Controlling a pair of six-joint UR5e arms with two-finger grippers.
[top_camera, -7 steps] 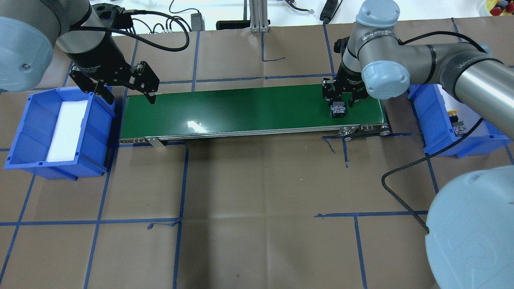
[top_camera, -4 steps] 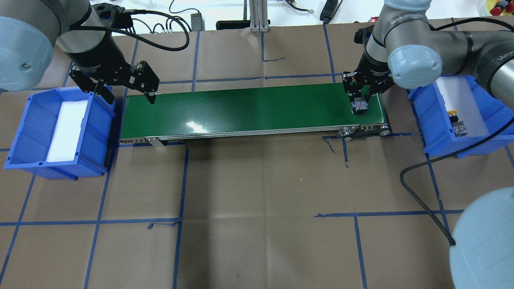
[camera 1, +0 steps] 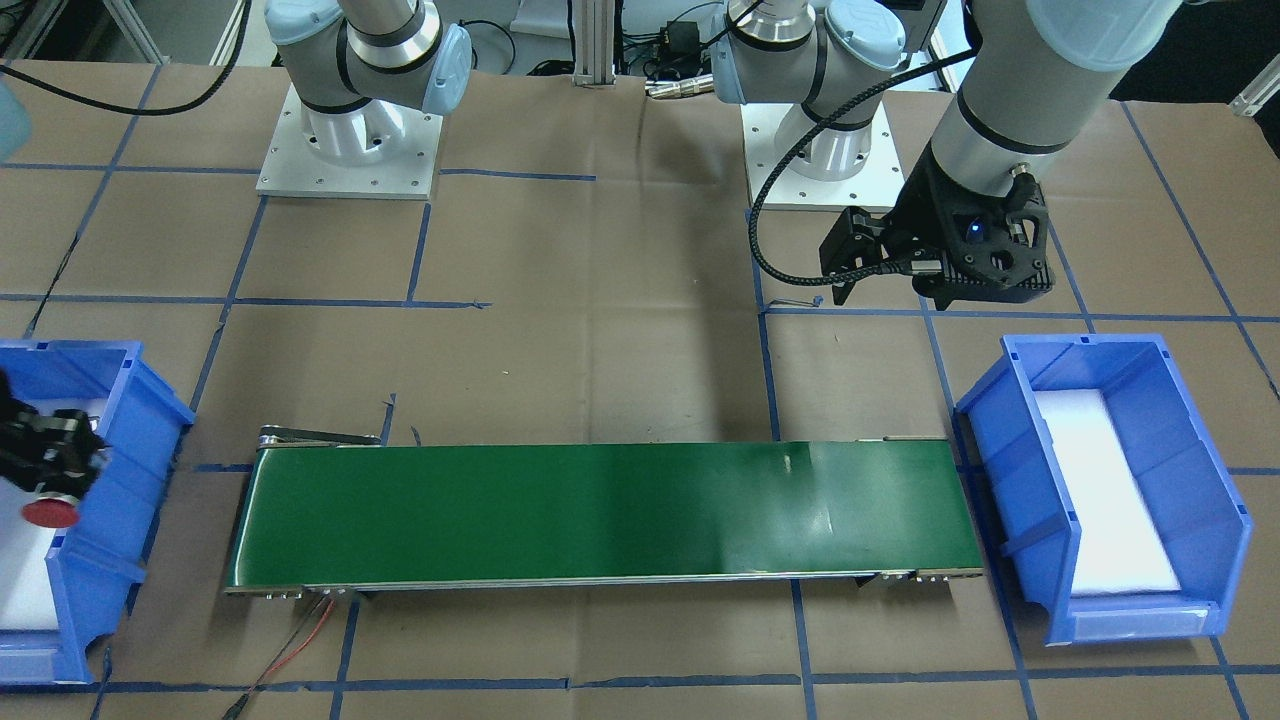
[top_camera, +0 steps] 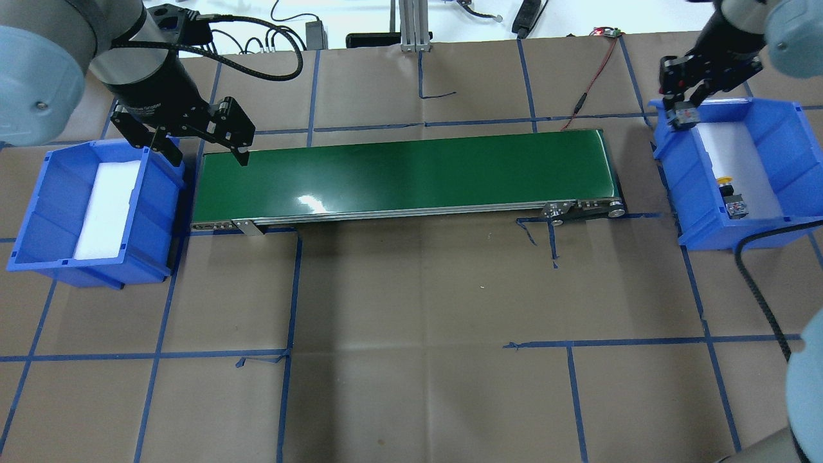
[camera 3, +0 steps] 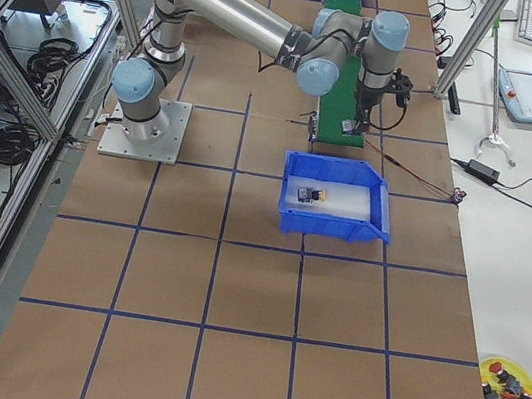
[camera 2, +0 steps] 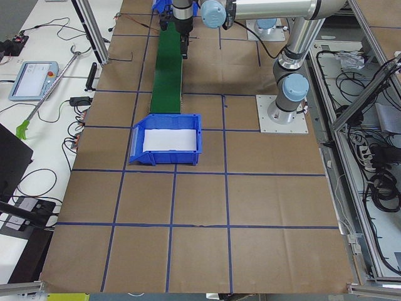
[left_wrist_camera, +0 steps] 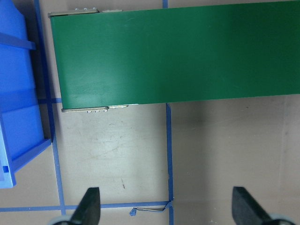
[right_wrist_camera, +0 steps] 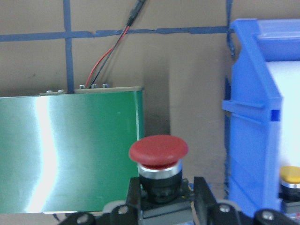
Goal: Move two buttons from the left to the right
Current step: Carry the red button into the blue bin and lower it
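Note:
My right gripper (top_camera: 683,113) is shut on the red-capped button (right_wrist_camera: 158,151). It holds the button in the air over the far left corner of the right blue bin (top_camera: 685,193). The red cap also shows in the front-facing view (camera 1: 50,513). The yellow-capped button (top_camera: 726,181) lies on the white foam inside that bin and shows in the right wrist view (right_wrist_camera: 290,175). My left gripper (top_camera: 206,152) is open and empty. It hangs over the left end of the green conveyor belt (top_camera: 405,172), its fingertips (left_wrist_camera: 90,206) wide apart.
The left blue bin (top_camera: 161,212) holds only a white foam pad. A red and black wire (top_camera: 591,77) runs from the belt's far right end. Blue tape lines cross the brown table cover.
My right arm has carried the red-capped button from the belt's right end up and to the right, to over the right bin's corner. The left arm has not moved.

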